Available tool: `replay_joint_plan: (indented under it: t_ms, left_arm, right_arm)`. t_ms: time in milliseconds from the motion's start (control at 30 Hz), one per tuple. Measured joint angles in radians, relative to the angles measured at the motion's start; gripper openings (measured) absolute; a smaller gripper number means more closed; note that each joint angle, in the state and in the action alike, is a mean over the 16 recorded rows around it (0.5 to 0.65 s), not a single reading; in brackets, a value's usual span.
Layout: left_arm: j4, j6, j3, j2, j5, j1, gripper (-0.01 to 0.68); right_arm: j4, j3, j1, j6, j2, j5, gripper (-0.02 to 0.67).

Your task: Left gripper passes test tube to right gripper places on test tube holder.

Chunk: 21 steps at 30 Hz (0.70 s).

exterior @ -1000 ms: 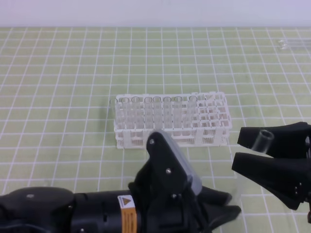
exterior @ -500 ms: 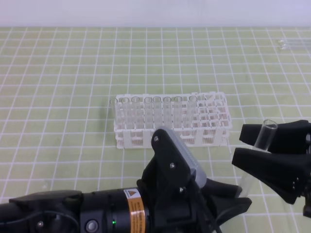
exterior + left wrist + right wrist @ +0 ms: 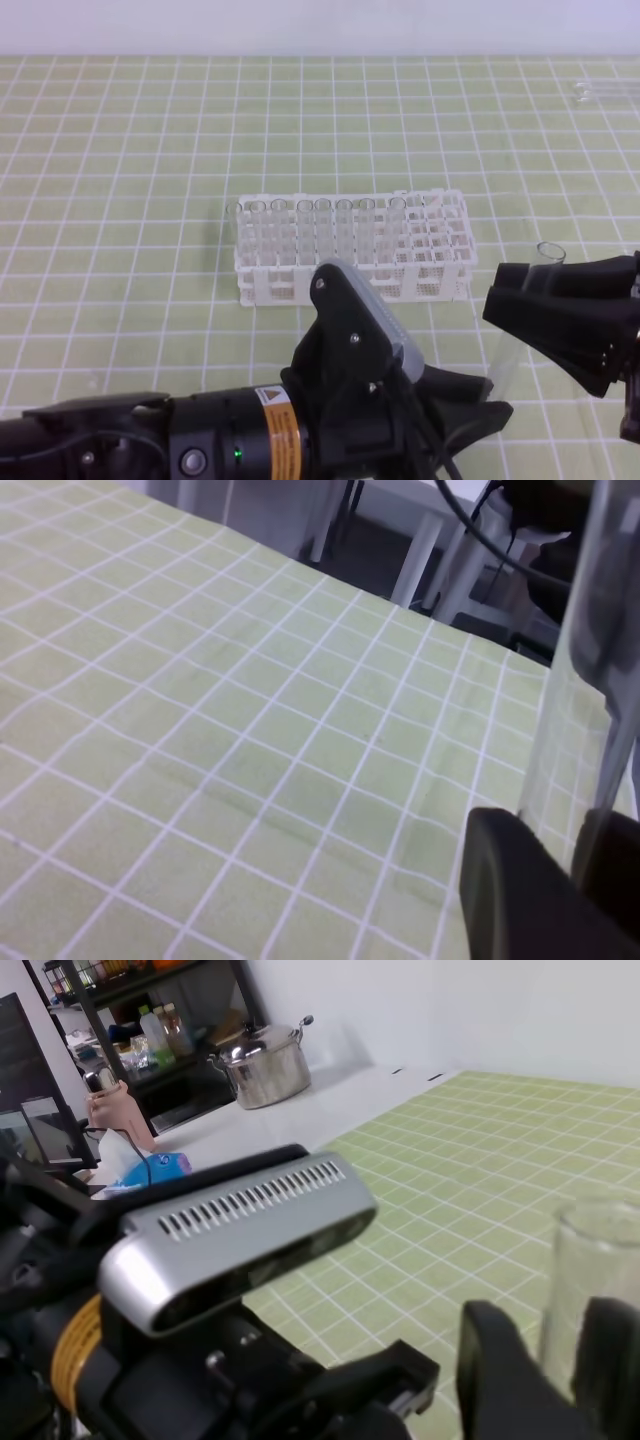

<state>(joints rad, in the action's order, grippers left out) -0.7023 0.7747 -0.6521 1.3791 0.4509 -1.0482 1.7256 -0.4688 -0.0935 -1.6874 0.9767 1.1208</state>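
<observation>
A green gridded mat (image 3: 130, 150) covers the table, with the white test tube holder (image 3: 445, 235) at its middle, a row of clear tubes (image 3: 320, 225) already standing along its front. The left gripper (image 3: 480, 405) reaches in low; its jaws flank the lower end of the test tube (image 3: 515, 340), which stands upright. The right gripper (image 3: 515, 300) has its fingers narrowed around the tube's upper part, just under the open rim. This looks like the handover itself. Which one bears the tube I cannot tell. Next, the left should let go fully before the right carries the tube to a free hole.
</observation>
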Motion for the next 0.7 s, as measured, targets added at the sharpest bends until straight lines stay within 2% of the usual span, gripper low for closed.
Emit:
replay_joint_plan:
  t_ms: [267, 533, 700]
  left_arm:
    - [0.026, -0.012, 0.000, 0.030, 0.039, 0.000, 0.055]
    - [0.043, -0.024, 0.000, 0.045, 0.068, 0.000, 0.026]
    - [0.042, -0.026, 0.000, 0.044, 0.053, 0.000, 0.032]
  right_arm:
    - [0.001, 0.000, 0.000, -0.003, 0.000, -0.006, 0.133]
    - [0.002, 0.000, 0.000, -0.005, 0.000, -0.010, 0.123]
    - [0.001, 0.000, 0.000, -0.005, 0.000, -0.011, 0.123]
